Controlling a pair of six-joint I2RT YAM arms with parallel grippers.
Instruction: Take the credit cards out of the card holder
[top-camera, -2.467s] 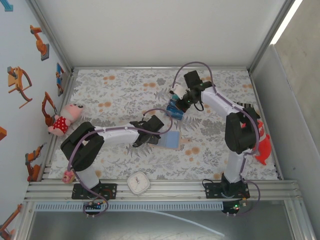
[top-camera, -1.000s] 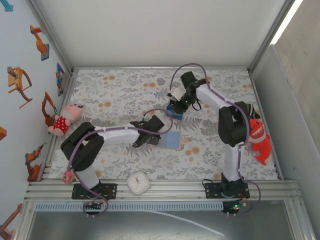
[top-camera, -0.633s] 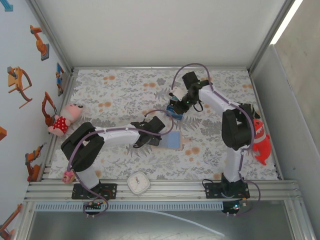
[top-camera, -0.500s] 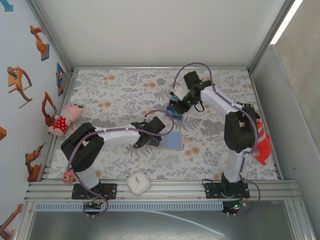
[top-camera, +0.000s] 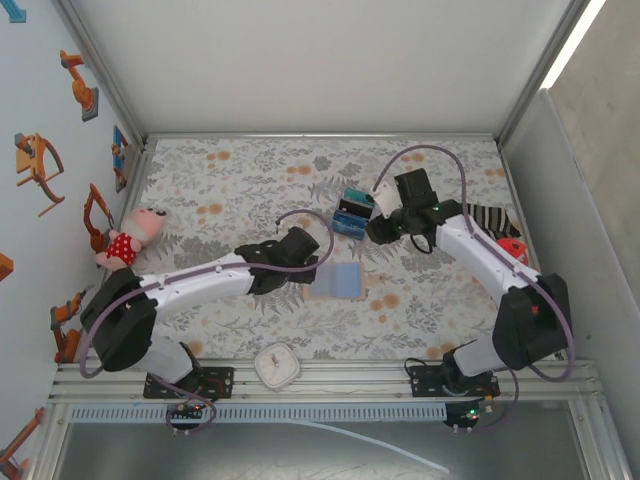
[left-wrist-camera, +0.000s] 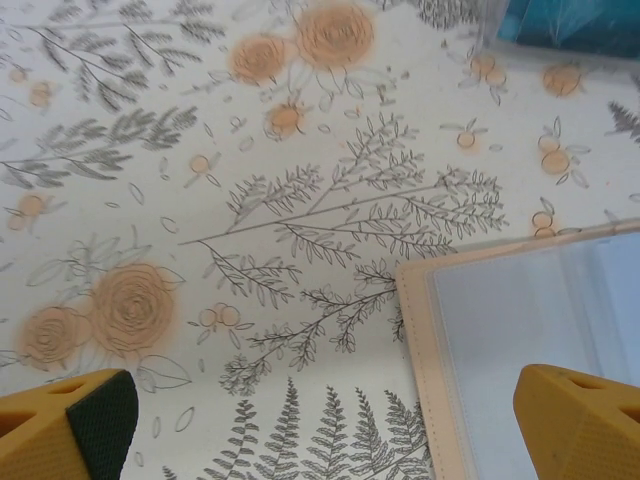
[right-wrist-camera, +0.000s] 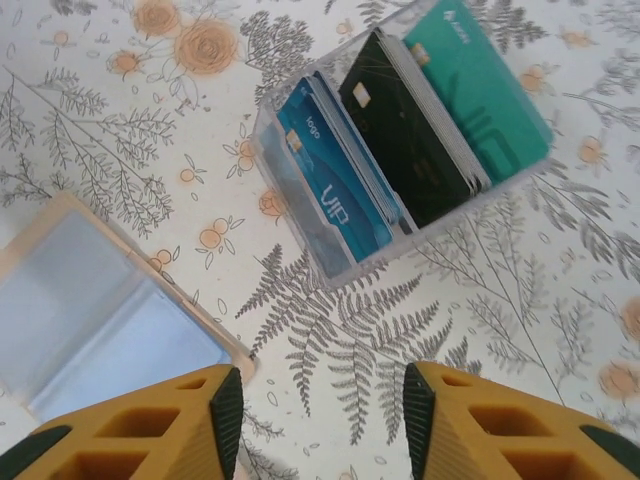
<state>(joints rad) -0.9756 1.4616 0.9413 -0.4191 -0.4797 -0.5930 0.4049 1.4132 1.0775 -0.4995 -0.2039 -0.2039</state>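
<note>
**Plastics on a matt printed cover**

The cover (left-wrist-camera: 300, 200) looks matt, with a flat floral print. The card holder (right-wrist-camera: 95, 320) has a tan, stitched, leather-like edge around faintly glossy see-through pockets. The box (right-wrist-camera: 290, 215) is clear, shiny plastic; its cards (right-wrist-camera: 410, 140) are smooth. The right gripper (right-wrist-camera: 315, 425) has matt yellow plastic fingers (right-wrist-camera: 140, 435) with dark, fine-textured pads (right-wrist-camera: 228, 412). The near-edge rail (top-camera: 330, 378) is bare metal.
</note>
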